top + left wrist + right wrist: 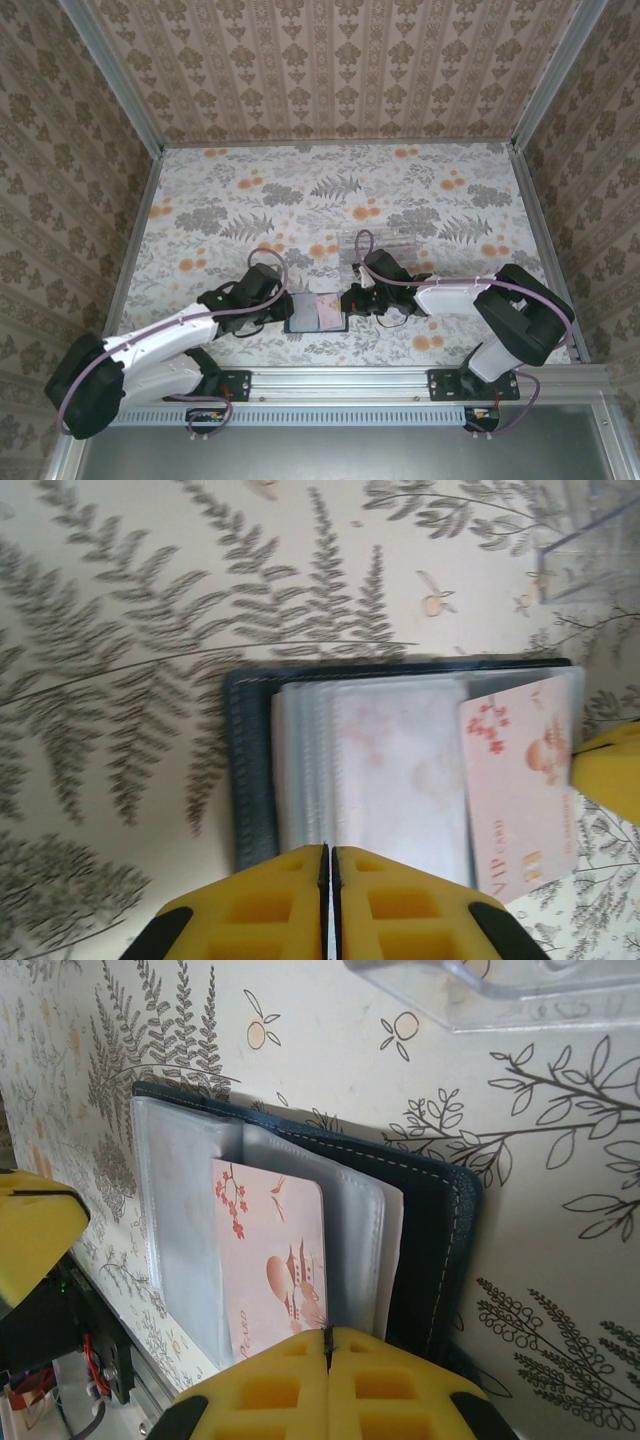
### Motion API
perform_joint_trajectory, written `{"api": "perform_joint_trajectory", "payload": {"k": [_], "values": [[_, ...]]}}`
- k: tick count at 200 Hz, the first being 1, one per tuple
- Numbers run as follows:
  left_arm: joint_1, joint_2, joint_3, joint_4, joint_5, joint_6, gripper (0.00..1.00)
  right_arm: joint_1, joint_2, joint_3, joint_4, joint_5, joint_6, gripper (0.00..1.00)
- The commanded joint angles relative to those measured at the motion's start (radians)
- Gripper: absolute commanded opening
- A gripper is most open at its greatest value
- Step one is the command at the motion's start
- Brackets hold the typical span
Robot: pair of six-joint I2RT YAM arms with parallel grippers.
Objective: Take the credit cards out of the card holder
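A dark navy card holder [316,312] lies open and flat on the flower-patterned desk [300,200], close to the near edge and directly between the two arms. The left end effector [328,885] sits at the holder's left edge with its yellow fingers pressed together so that only a hairline seam shows. It hovers at the cloudy plastic sleeves [380,770] there. The right end effector [327,1370] meets the holder from the opposite side, its fingers likewise drawn tight and clamped on the long edge of a pink card [270,1255] printed with blossoms and a pagoda. That card sticks partway out of its sleeve, its outer end still within the holder's outline, as the top camera shows. Further pale cards remain tucked in the sleeves beneath, their faces too blurred to read. A clear tray [388,243] stands on the desk beyond the right end effector, apart from the holder.
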Motion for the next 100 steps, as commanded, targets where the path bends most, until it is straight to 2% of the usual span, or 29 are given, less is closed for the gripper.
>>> {"api": "perform_joint_trajectory", "payload": {"k": [1, 47, 100], "values": [[-0.028, 0.065, 0.052, 0.054, 0.015, 0.026, 0.12, 0.0, 0.035, 0.02, 0.012, -0.034, -0.001, 0.0], [-0.076, 0.214, 0.071, 0.123, 0.035, 0.016, 0.08, 0.003, 0.051, 0.02, 0.047, -0.042, 0.011, 0.19], [-0.092, 0.272, 0.065, 0.133, 0.041, 0.0, 0.05, 0.013, 0.072, 0.033, 0.083, -0.062, 0.026, 0.21]]}}
